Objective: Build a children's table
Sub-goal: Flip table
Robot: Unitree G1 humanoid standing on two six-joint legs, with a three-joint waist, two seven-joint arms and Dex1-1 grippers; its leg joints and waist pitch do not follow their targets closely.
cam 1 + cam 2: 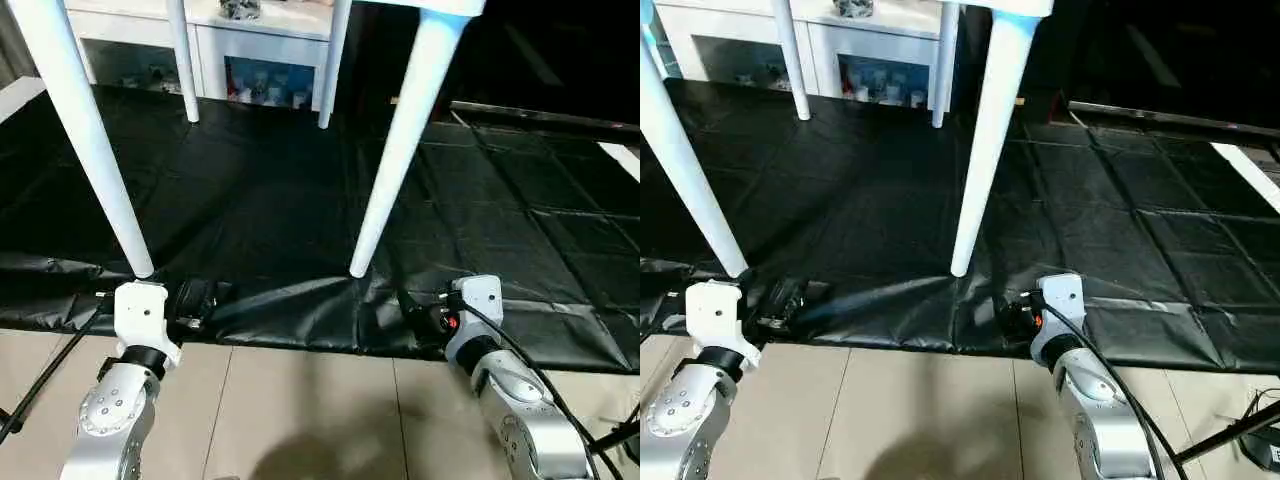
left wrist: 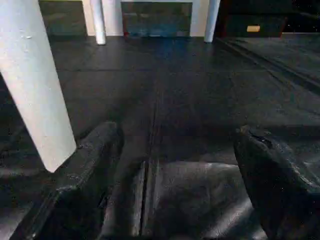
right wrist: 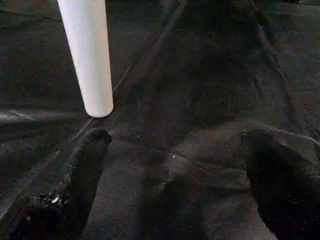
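Note:
The children's table stands upright on the black mat (image 1: 280, 200), with a corner of its white top (image 1: 440, 6) at the upper edge. Its two near legs (image 1: 90, 140) (image 1: 400, 150) slant down to the mat, and the two far legs (image 1: 182, 60) (image 1: 333, 60) stand behind. My left gripper (image 1: 195, 300) lies low just right of the near left leg's foot (image 2: 35, 85), open and empty (image 2: 177, 135). Right of the other near leg's foot (image 3: 87, 55), my right gripper (image 1: 420, 310) is also open, with bare mat between its fingers (image 3: 177, 137).
A white cabinet (image 1: 250, 40) with glass fronts stands behind the table. The mat's front edge (image 1: 300, 335) is rumpled and meets a beige tiled floor (image 1: 300, 410). Black cables (image 1: 40, 380) trail beside both forearms.

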